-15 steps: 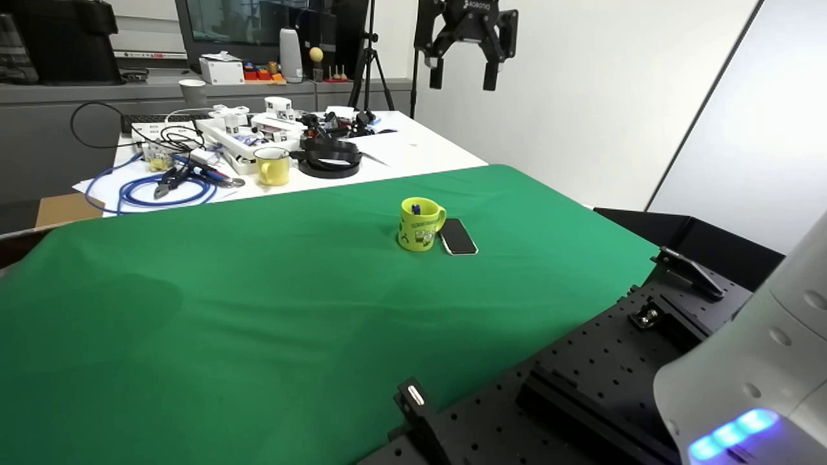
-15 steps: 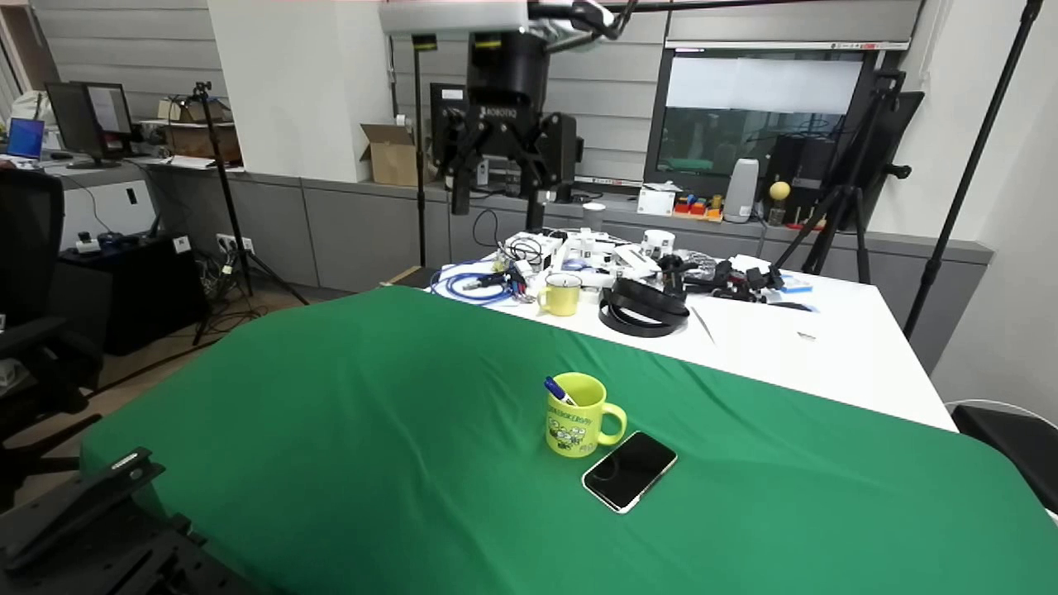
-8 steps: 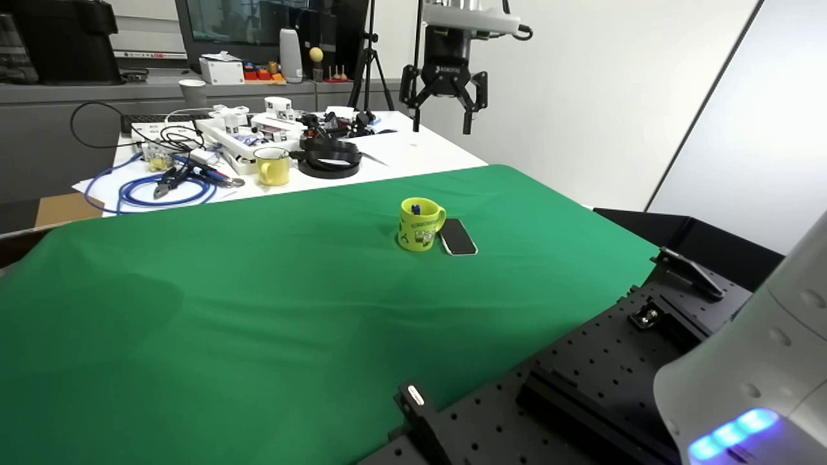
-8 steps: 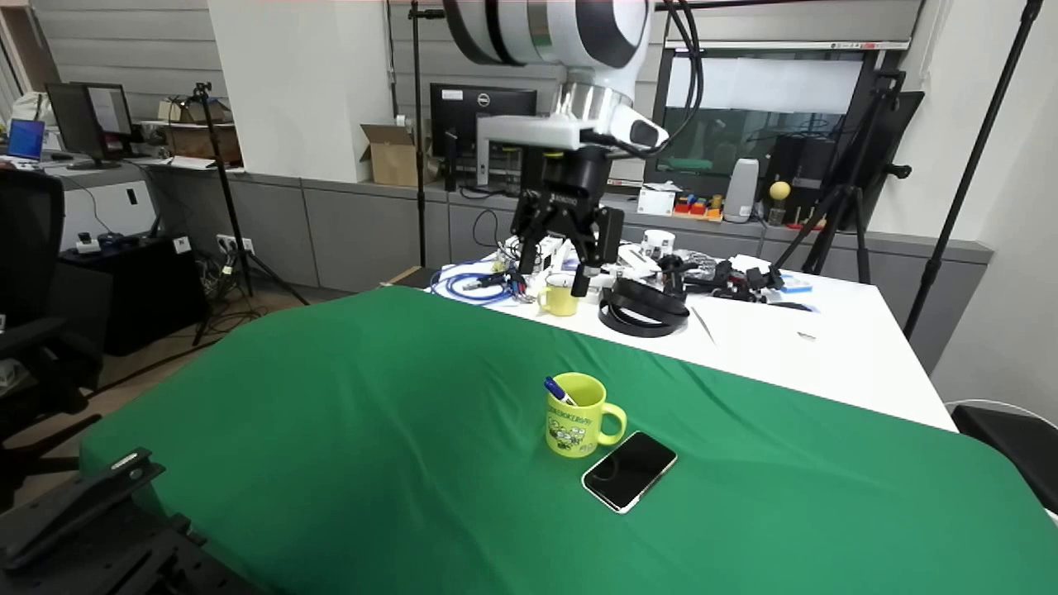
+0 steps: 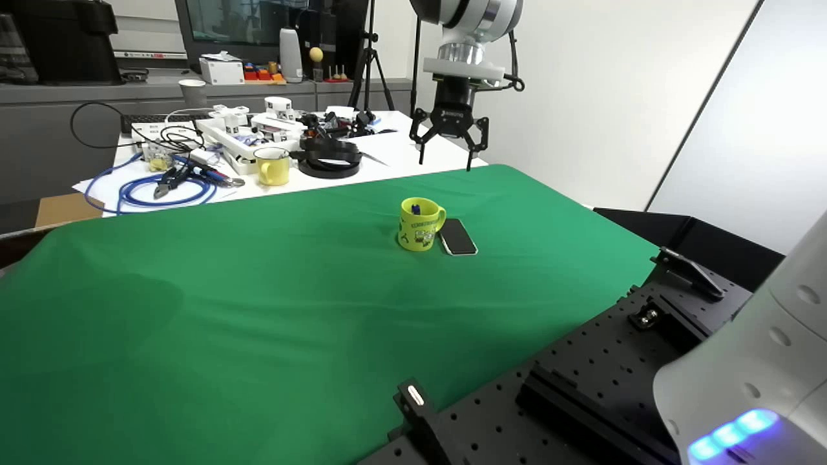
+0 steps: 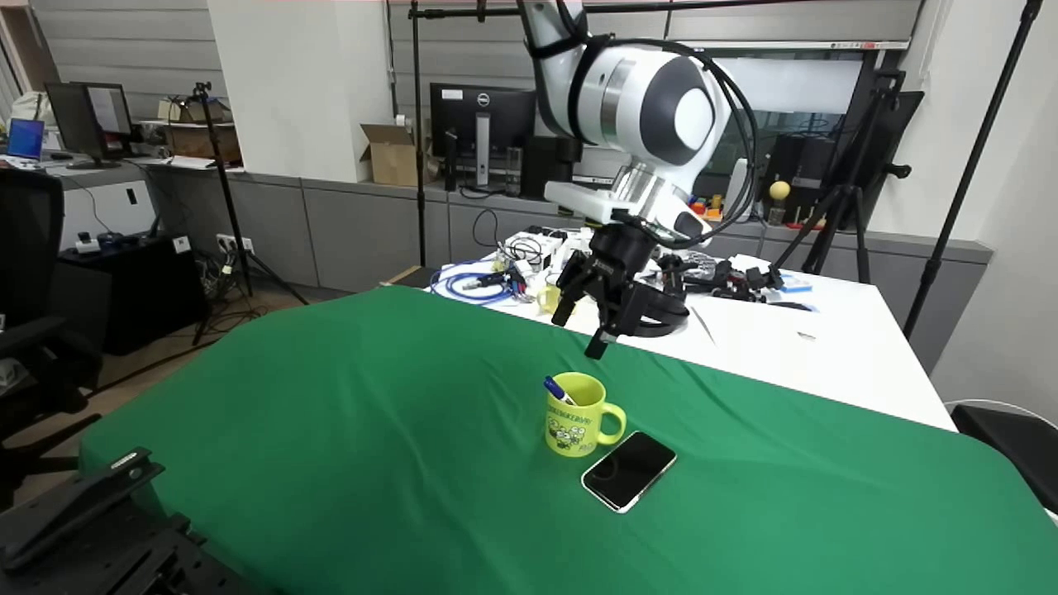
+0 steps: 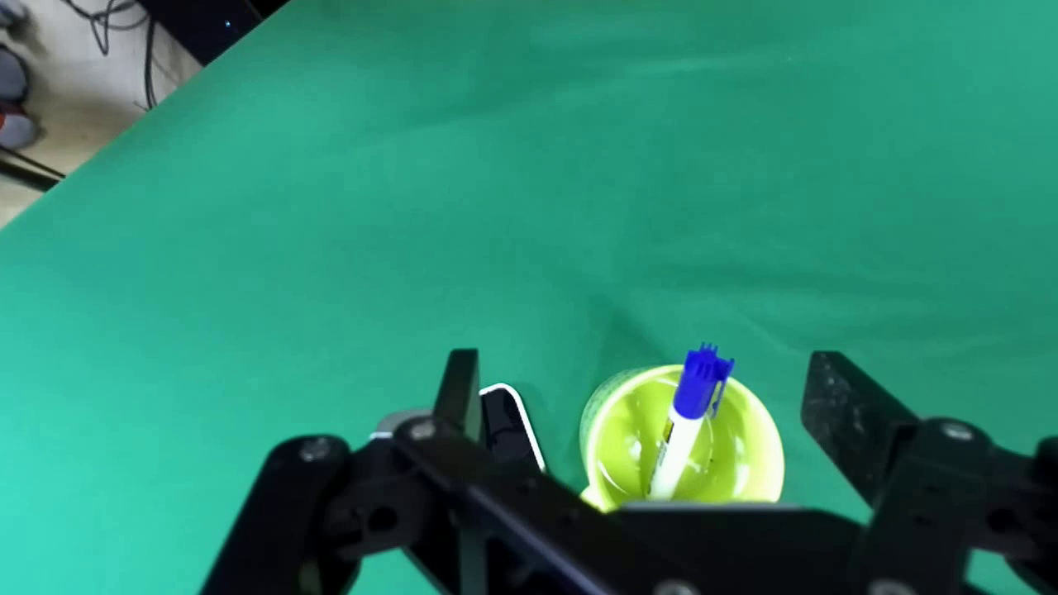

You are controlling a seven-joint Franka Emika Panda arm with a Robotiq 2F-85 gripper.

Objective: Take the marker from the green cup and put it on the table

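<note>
Green cloth [image 5: 194,303] first: saw the table [image 6: 744,512] draped in it beneath the yellow-green cup [image 6: 570,430] and out on all sides, softly wrinkled, laid perhaps to give a plain ground and some hold against sliding. Beyond the cup, in both exterior views, noted the white table [image 6: 826,364] with its clutter, presumably kept apart to leave working room. Saw the arm [image 6: 640,95] arched above the cup, tilted at the wrist in an exterior view, likely to aim down at the cup's mouth. Found the gripper [image 5: 446,161] above the cup and apart from it, with jaws spread wide and nothing gripped; in the wrist view, saw the cup's mouth framed between them, and judged the spread meant for straddling before pinching. Considered the cup itself: upright, with its handle out to one side, probably steady enough for a straight pull but liable to tip under a sideways one. Just beside the cup, on the handle side, saw the phone [image 6: 630,471] flat with its screen up; gave it no part in the job beyond something to avoid. Last, inside the cup, found the marker [image 7: 678,446], not lifted out, leaning apparently against the rim opposite the handle, being too slim to be held straight by so wide a mouth. Saw its blue cap uppermost and past the rim, likely the easiest hold; could not make out the lower end. Judged the task at its approach, with lining up across the cap called for next.
</note>
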